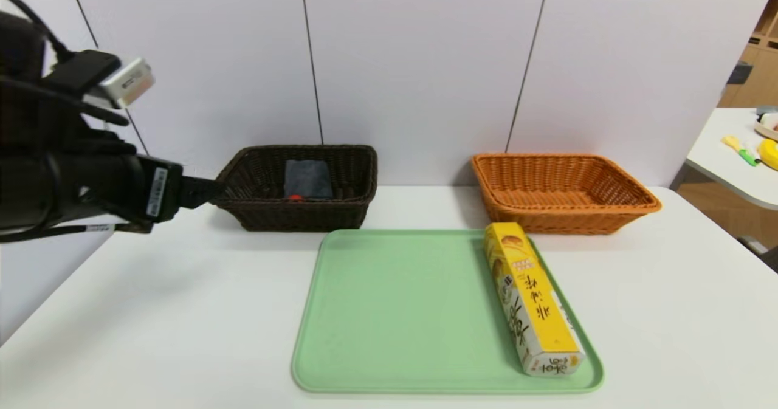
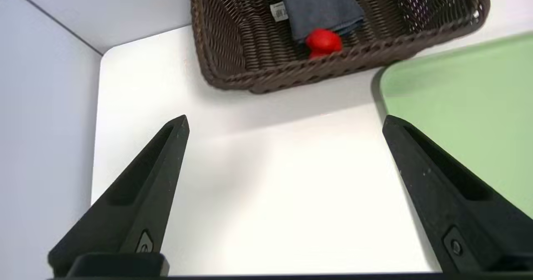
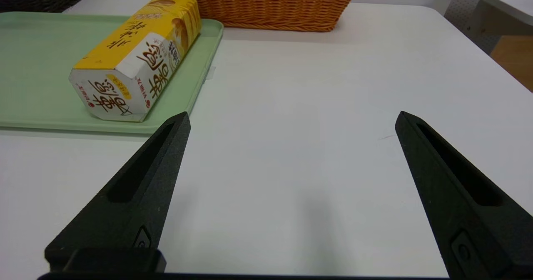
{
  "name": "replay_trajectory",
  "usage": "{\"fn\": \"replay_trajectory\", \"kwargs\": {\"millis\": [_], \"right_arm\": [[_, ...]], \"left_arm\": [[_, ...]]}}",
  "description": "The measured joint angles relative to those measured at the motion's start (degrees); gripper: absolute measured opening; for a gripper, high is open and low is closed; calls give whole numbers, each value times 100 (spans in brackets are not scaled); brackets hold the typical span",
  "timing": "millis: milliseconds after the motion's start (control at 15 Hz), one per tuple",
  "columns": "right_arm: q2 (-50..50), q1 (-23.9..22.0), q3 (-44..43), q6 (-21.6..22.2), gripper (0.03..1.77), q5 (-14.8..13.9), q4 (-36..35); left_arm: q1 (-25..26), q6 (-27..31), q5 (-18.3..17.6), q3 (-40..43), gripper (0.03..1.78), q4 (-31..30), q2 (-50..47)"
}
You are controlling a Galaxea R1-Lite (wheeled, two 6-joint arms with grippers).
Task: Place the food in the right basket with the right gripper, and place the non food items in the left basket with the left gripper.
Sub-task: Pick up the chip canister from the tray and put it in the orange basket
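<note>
The yellow carton (image 1: 532,296) (image 3: 137,55) lies lengthwise along the right side of the green tray (image 1: 395,312). Behind it stands the orange basket (image 1: 562,190) (image 3: 270,3), with nothing in it. The dark brown basket (image 1: 301,214) (image 2: 291,70) holds the folded grey-blue cloth (image 1: 308,178) (image 2: 318,5) and the red toy (image 1: 295,197) (image 2: 323,42). My left gripper (image 1: 216,191) (image 2: 285,122) hovers open and empty beside that basket's left end. My right gripper (image 3: 291,120) is open and empty over bare table, near the carton's near end; it is out of the head view.
A white wall stands close behind both baskets. A second white table (image 1: 729,166) with small colourful items sits far right. The tray's corner (image 2: 458,92) lies beside the left gripper, and its edge (image 3: 195,84) beside the right one.
</note>
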Motion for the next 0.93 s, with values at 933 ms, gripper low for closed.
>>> {"fn": "replay_trajectory", "kwargs": {"millis": [933], "right_arm": [[0, 2, 0, 0, 170, 0, 2]], "left_arm": [[1629, 462, -2726, 3745, 169, -1802, -4415]]}}
